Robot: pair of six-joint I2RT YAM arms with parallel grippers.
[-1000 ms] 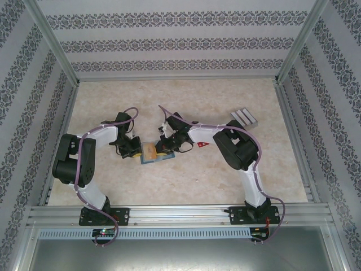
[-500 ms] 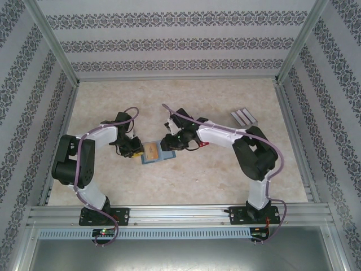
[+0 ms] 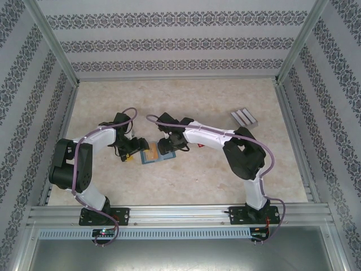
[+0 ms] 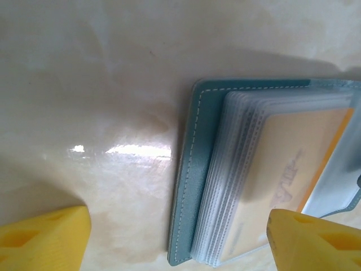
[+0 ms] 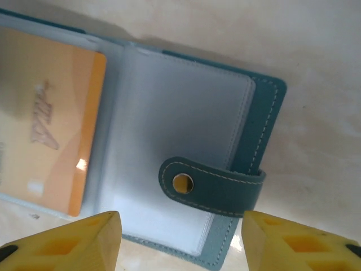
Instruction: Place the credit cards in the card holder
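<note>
The teal card holder (image 3: 158,154) lies open on the table between my two grippers. In the left wrist view its stitched cover (image 4: 194,169) and a stack of clear sleeves face me, with an orange credit card (image 4: 293,164) inside the top sleeve. My left gripper (image 4: 180,243) is open, its yellow fingertips (image 4: 45,237) straddling the holder's edge and holding nothing. In the right wrist view the snap tab (image 5: 208,183) lies folded over an empty clear sleeve, and the orange card (image 5: 45,113) sits in the left page. My right gripper (image 5: 180,243) hangs open just above the holder.
A grey ribbed block (image 3: 243,117) lies at the back right of the table. A small red thing (image 3: 199,146) shows beside the right forearm. Metal rails and patterned walls close the table in on all sides.
Both grippers have gone from shut to open, letting go of the card holder. The right gripper has shifted slightly right over the holder. The holder stays in place.
</note>
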